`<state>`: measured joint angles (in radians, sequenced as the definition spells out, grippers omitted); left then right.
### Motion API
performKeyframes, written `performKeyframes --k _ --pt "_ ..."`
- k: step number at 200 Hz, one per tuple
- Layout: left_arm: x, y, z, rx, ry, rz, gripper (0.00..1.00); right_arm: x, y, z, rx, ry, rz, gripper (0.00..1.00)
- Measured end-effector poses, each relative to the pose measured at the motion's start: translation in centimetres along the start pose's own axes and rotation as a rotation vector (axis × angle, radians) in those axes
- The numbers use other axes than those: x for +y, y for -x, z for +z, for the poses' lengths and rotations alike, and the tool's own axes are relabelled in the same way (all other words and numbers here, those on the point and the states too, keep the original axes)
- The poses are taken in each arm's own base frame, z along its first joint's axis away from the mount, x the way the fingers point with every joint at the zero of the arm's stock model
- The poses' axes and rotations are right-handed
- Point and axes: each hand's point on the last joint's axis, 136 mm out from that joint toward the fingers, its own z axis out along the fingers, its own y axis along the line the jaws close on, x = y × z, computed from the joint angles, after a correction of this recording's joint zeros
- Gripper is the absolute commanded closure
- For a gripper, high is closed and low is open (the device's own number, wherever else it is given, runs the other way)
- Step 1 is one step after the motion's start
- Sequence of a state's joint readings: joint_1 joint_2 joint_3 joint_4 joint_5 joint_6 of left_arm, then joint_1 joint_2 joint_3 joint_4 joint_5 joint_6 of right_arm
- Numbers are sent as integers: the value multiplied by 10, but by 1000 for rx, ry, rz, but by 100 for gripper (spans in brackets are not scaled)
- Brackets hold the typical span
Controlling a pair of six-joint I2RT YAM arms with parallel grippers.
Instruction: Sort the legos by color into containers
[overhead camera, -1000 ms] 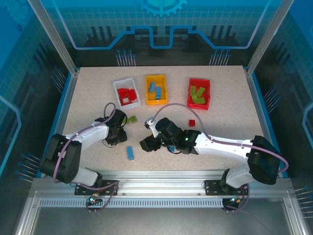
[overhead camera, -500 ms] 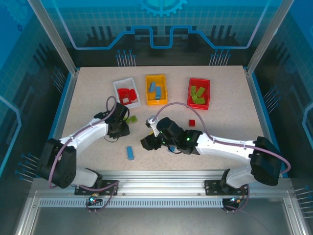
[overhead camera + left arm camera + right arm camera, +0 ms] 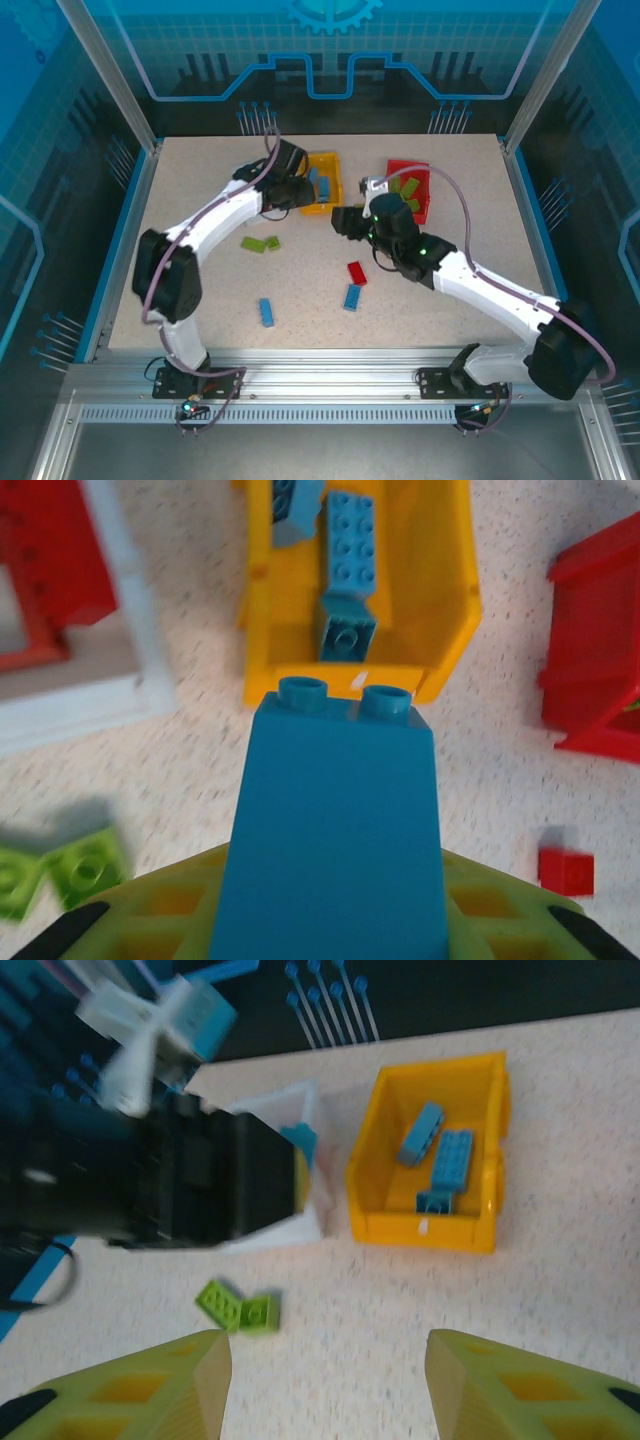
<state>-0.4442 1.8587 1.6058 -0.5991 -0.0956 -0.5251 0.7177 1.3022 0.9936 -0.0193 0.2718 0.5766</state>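
A blue brick [image 3: 335, 830] sat pinched in the left gripper [image 3: 292, 190], just short of the yellow bin [image 3: 455, 610], which held what looked like three blue bricks [image 3: 350, 540]. The right gripper [image 3: 328, 1380] hung near the red bin [image 3: 408, 163], jaws apart and empty.

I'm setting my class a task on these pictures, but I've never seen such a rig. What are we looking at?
A left arm and a right arm, both robots, are bolted at a table's near edge. One picture looks down from above; the other two come from cameras on the wrists. On the table stand a white bin, a yellow bin and a red bin, plus loose bricks: a green pair, two red ones, two blue. The left claw grips a blue brick by the yellow bin; the right claw is open and empty.
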Motion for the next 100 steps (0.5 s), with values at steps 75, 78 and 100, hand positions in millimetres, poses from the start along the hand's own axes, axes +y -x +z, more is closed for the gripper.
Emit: performKeyframes --k 75,78,100 --pt "-37 51 86 -26 -24 54 64 -6 20 22 12 -17 52 45" --pt "-37 51 89 -22 -21 54 64 -6 20 22 14 -16 53 45" --pt "-30 47 105 5 0 47 59 -6 18 22 21 -17 55 45"
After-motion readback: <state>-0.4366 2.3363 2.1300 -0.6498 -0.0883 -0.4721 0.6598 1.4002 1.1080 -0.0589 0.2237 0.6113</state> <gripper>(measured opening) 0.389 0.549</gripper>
